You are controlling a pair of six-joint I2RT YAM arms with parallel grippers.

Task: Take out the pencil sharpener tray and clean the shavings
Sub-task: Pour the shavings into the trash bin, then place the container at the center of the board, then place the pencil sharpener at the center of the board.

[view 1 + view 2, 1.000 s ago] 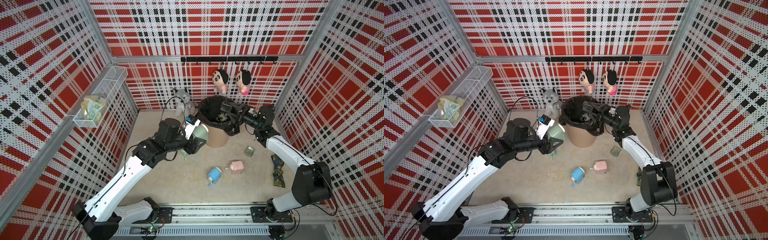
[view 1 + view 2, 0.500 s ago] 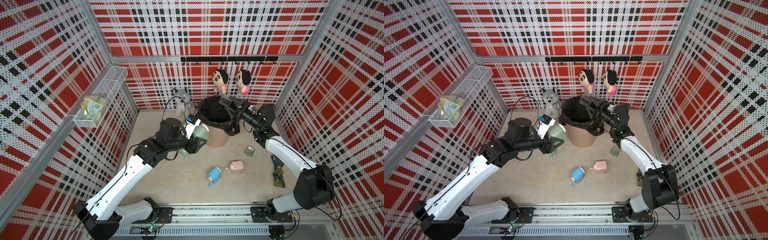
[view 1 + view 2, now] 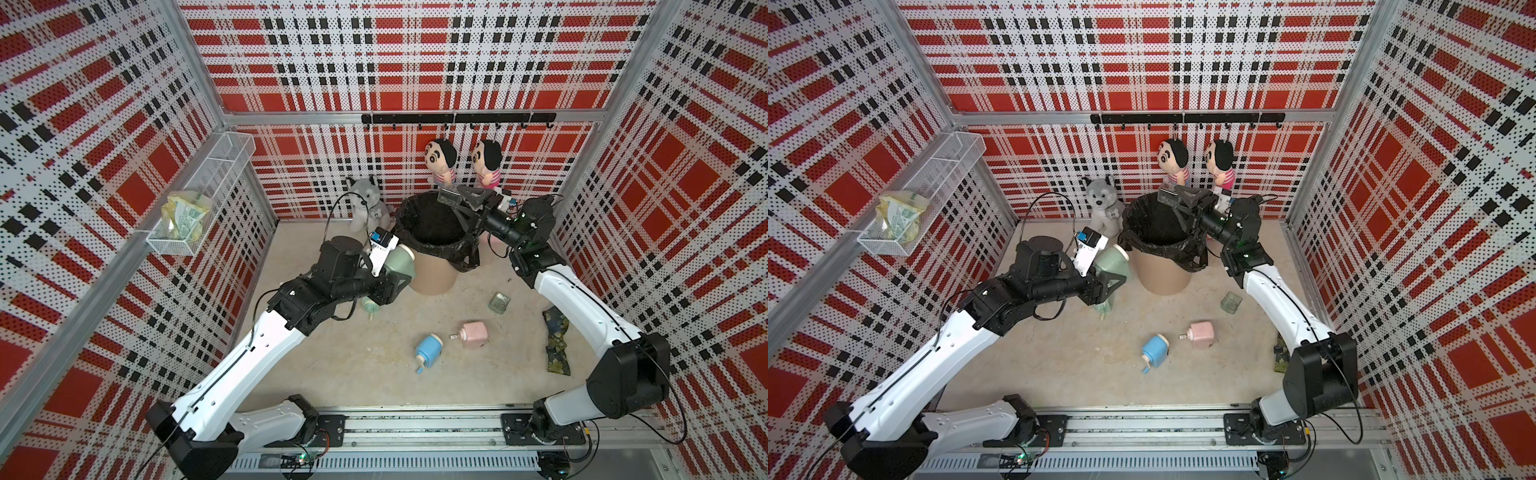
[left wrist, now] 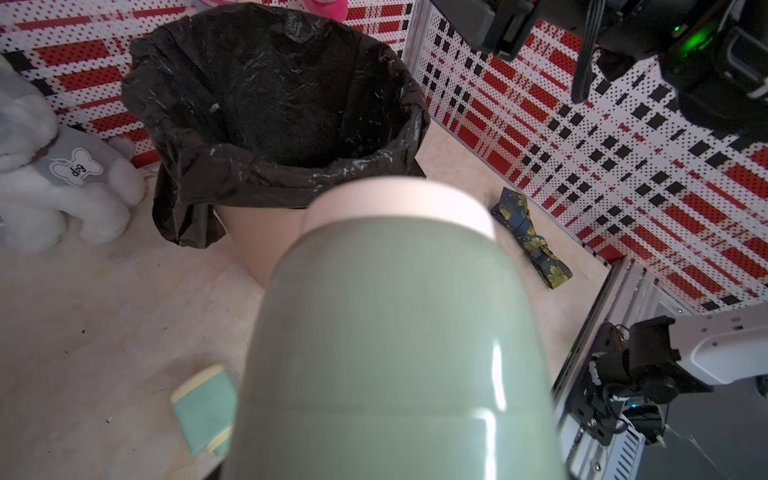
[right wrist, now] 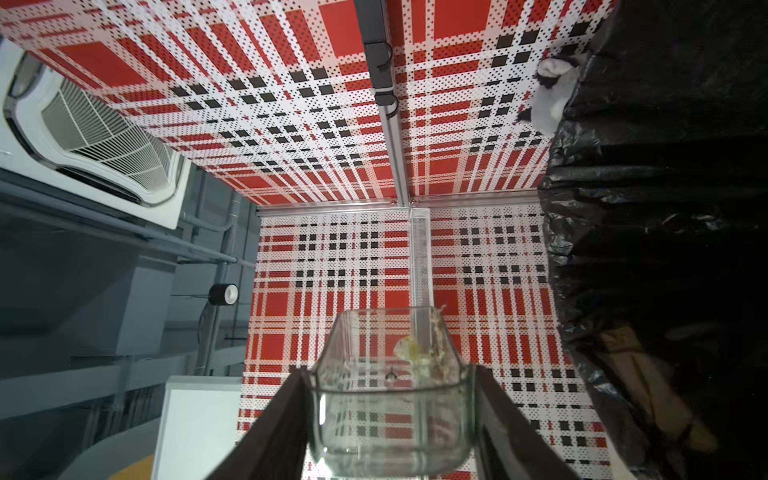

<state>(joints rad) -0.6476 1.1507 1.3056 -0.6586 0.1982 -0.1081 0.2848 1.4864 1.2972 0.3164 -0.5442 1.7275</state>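
Observation:
My left gripper (image 3: 394,277) is shut on the green pencil sharpener (image 3: 400,266), held off the floor just left of the bin; its body (image 4: 399,332) fills the left wrist view and hides the fingers. My right gripper (image 3: 462,196) is shut on the clear sharpener tray (image 3: 449,198), held above the far rim of the black-bagged bin (image 3: 432,250). In the right wrist view the tray (image 5: 392,395) sits between the dark fingers (image 5: 286,419), and a few pale shavings (image 5: 415,349) cling inside it. Both top views show the same; the tray (image 3: 1168,195) hangs over the bin (image 3: 1142,246).
A blue sharpener (image 3: 428,348), a pink sharpener (image 3: 473,334) and another clear tray (image 3: 498,302) lie on the floor. A patterned cloth (image 3: 555,340) lies by the right wall. A husky plush (image 3: 365,203) sits left of the bin by the back wall, and a small green piece (image 4: 205,409) lies under the left gripper.
My right gripper has lifted the tray from over the bin's mouth up toward its far rim. The left arm and the green sharpener have stayed put.

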